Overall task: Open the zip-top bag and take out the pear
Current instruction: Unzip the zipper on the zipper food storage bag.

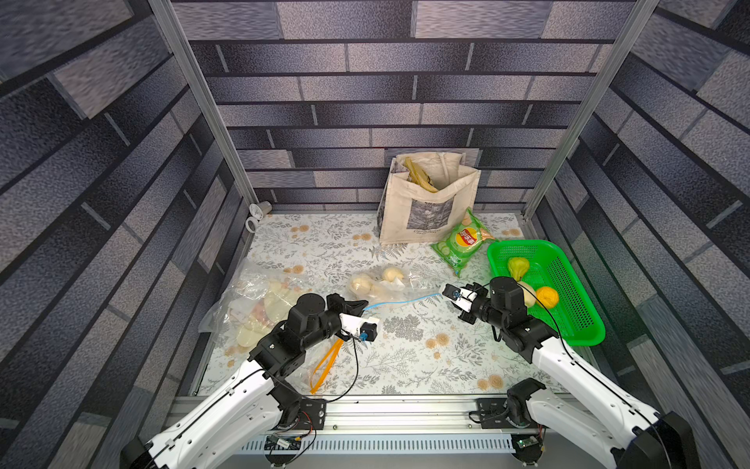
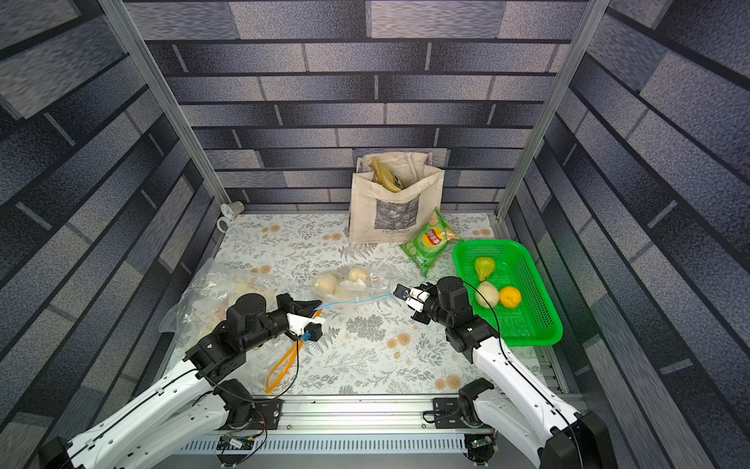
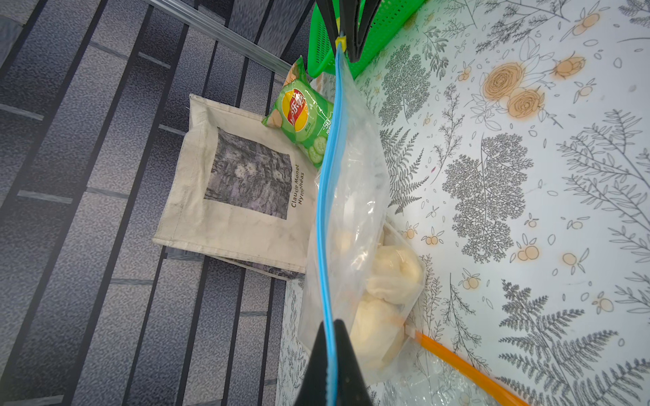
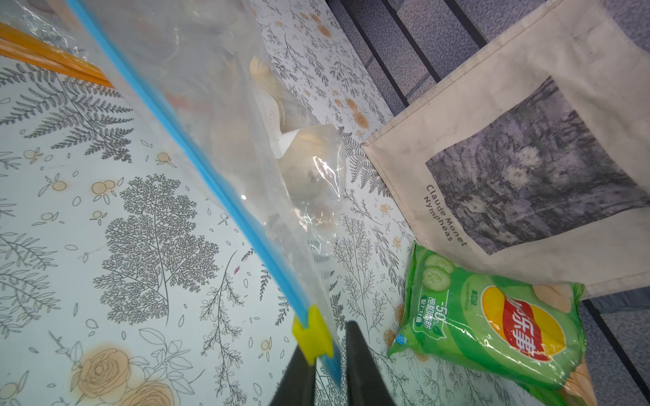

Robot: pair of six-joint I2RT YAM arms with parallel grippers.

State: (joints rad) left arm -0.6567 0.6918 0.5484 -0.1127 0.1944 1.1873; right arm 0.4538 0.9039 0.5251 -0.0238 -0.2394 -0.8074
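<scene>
The bag (image 3: 355, 182) sat in the middle of the desk (image 1: 406, 357). Inside it were a few pale fruits (image 3: 395, 270), bunched at the end near my left claw (image 3: 330, 325). They were too blurry through the plastic for me to tell which way any of them pointed.

The bag's long side ran across the desk, from one claw to the other. Its blue zip (image 3: 325, 197) was lifted up and pulled straight between them. The rest of the bag sagged down toward the back wall.

My left claw was clamped on one end of the zip. My right claw (image 4: 329, 337) had a finger on each side of the yellow slider (image 4: 313, 332) at the other end. I could not tell if it pinched it.

The green basket (image 1: 523, 243) by my right arm held a green pear (image 1: 518, 267), a pale fruit (image 1: 527, 293) and an orange (image 1: 546, 296). The tote (image 1: 426, 211) at the back held something yellow-brown (image 1: 420, 176). A chip bag (image 1: 462, 241) leaned on it. A second clear bag (image 1: 251, 300) with pale pieces lay by my left arm.
</scene>
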